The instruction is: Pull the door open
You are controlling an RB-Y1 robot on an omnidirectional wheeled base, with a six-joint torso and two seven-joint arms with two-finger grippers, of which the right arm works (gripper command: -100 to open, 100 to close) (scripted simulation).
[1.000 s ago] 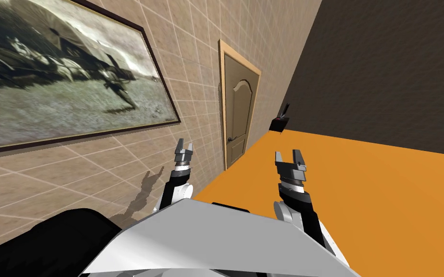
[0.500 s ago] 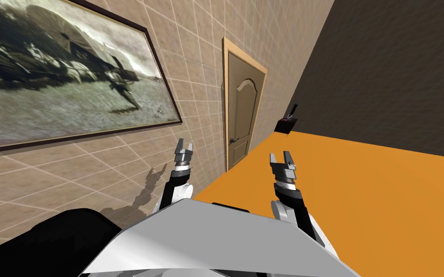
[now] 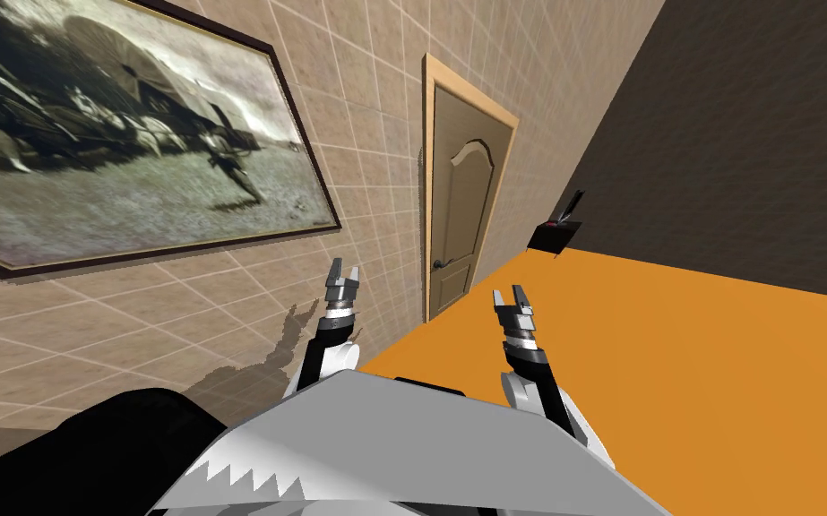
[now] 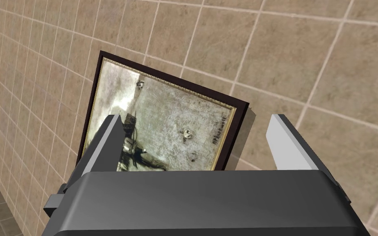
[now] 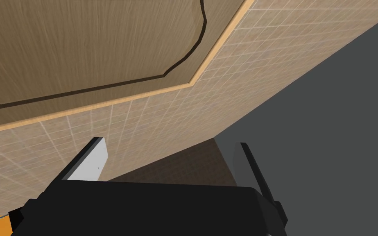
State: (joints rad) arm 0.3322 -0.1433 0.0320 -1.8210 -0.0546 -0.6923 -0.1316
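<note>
Ahead, brown door [image 3: 460, 210] stood shut, dark handle [image 3: 441, 263] on it. Right gripper [image 3: 511, 298] hung well short of door, fingers apart; left gripper [image 3: 342, 271] likewise short, fingers apart.

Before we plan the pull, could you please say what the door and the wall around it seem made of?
The door looks like matte brown wood: fine grain streaks show in the right wrist view. The wall looks tiled, matte beige, with a pale grout grid.
</note>
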